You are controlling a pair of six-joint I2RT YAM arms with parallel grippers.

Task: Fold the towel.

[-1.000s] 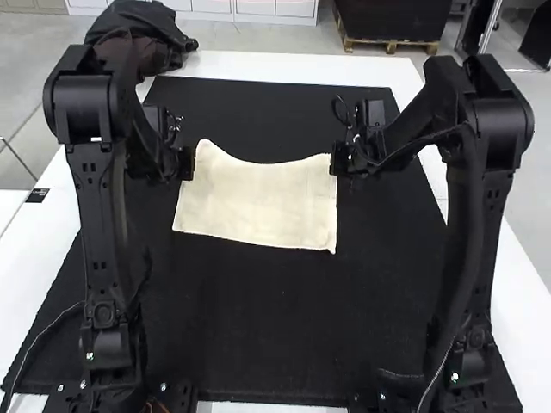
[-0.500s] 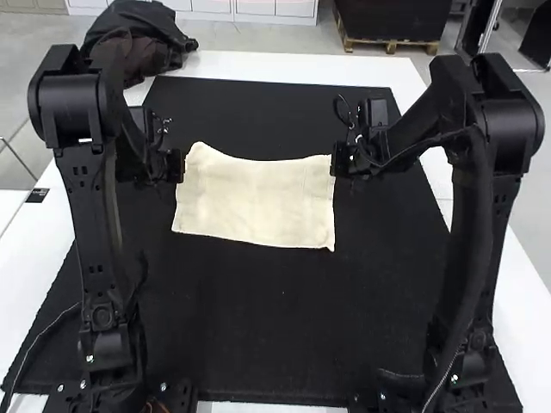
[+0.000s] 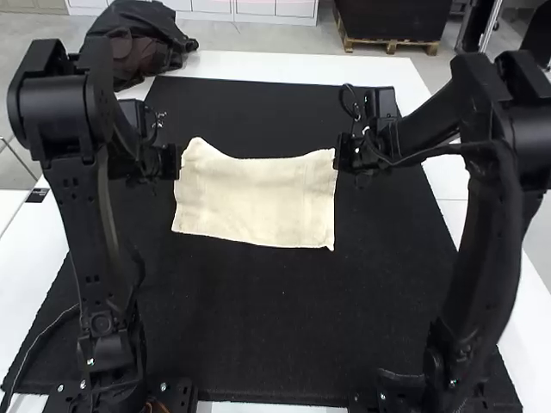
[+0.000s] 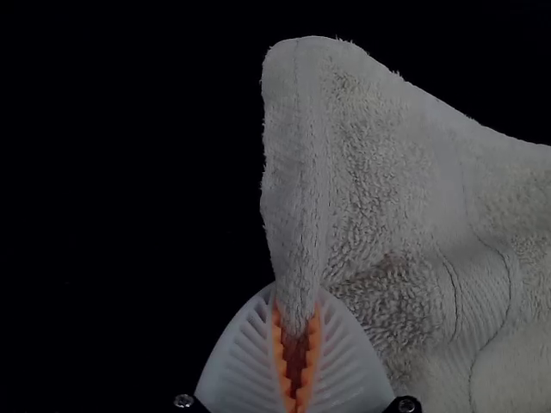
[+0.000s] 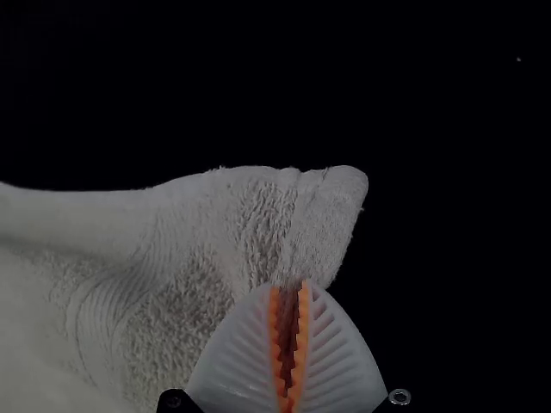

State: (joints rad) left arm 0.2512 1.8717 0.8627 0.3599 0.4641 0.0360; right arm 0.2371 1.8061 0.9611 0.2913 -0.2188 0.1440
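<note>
No text, labels, numbers or signs can be read.

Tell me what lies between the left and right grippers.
The cream towel stretches from the left gripper to the right gripper, as the high view shows.

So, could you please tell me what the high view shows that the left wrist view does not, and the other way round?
From the high view: the towel's near edge and both near corners, the right pincer holding the towel near its far right corner, the black mat and the white table.

From the left wrist view: the left pincer's white ribbed fingers and orange pads, plus the fluffy pile of the cloth.

In both: the towel and the left pincer at its left edge, near the far corner.
</note>
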